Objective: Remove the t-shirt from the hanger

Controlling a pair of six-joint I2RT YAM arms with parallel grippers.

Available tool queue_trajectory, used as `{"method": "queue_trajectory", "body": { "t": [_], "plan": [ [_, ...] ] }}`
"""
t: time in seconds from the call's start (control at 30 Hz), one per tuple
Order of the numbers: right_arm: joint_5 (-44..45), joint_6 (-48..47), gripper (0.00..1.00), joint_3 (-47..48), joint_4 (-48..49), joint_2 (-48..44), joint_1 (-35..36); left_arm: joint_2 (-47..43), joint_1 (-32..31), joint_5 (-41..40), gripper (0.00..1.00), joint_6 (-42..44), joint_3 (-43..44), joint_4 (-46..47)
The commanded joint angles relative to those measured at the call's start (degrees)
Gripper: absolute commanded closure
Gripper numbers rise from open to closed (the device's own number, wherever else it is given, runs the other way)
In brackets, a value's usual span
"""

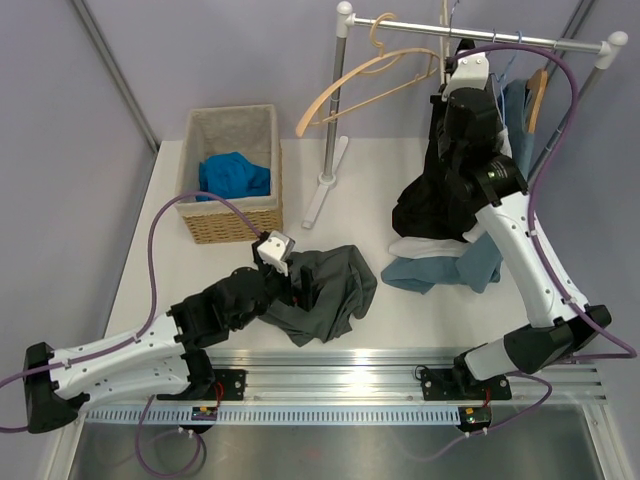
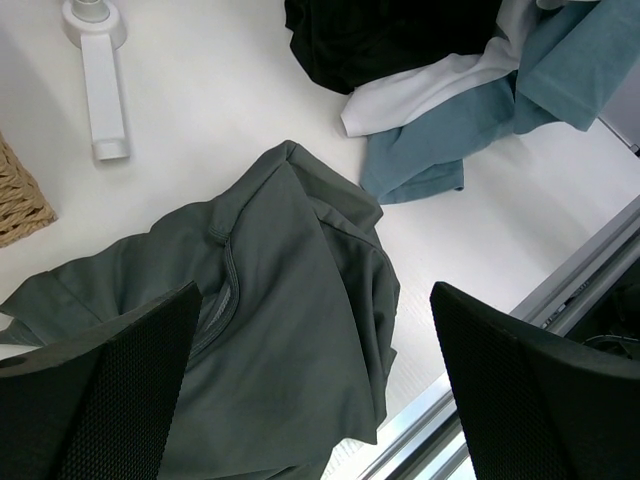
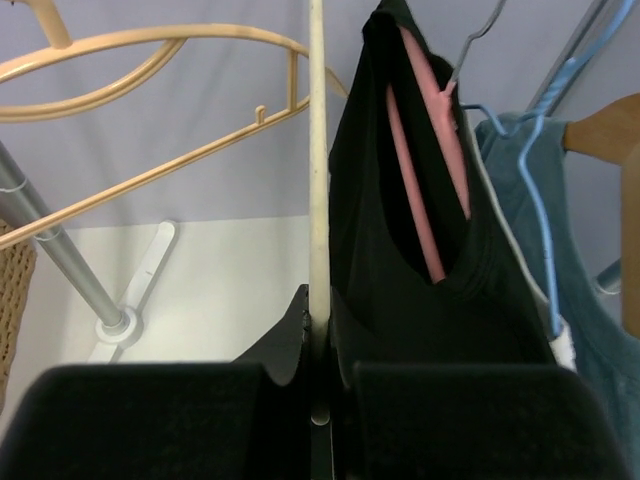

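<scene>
Now black t-shirt hangs beside right hand.

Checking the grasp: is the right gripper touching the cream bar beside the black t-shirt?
Touching. The right wrist view shows the right gripper shut on the cream bar.

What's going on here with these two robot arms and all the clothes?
The right gripper is up at the clothes rack, jaws closed on a pale bar beside a black t-shirt that hangs on a pink hanger. The left gripper, jaws open, hovers over a grey t-shirt lying on the table.
</scene>
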Motion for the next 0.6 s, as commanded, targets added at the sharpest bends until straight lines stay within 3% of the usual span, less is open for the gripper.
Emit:
{"method": "queue_trajectory", "body": {
  "t": [0.0,0.1,0.43,0.5,0.53,0.57],
  "plan": [
    [-4.38,2.24,1.00,0.73,4.30,1.61,-1.27,-1.52,-0.06,-0.02,0.01,-0.53,-0.49,3.03],
    [-9.13,2.16,1.00,-2.08,7.01,1.96,-1.80,-2.05,-0.15,-0.28,0.01,-0.53,-0.84,3.03],
    [-8.35,5.93,0.99,-5.95,8.60,2.67,-2.59,-2.05,-0.06,-0.46,0.01,-0.27,-0.85,3.03],
    [-7.65,6.64,0.83,-6.48,8.61,1.88,-2.59,-2.05,-0.15,-0.28,0.01,-0.27,-0.93,3.12],
    [-7.21,6.90,0.65,-6.49,8.52,1.53,-2.50,-2.05,-0.15,-0.28,0.01,-0.27,-0.93,3.12],
    [-6.94,7.08,0.58,-6.49,7.73,1.18,-2.59,-2.05,-0.06,-0.28,0.01,-0.18,-1.02,3.29]
  ]
}}
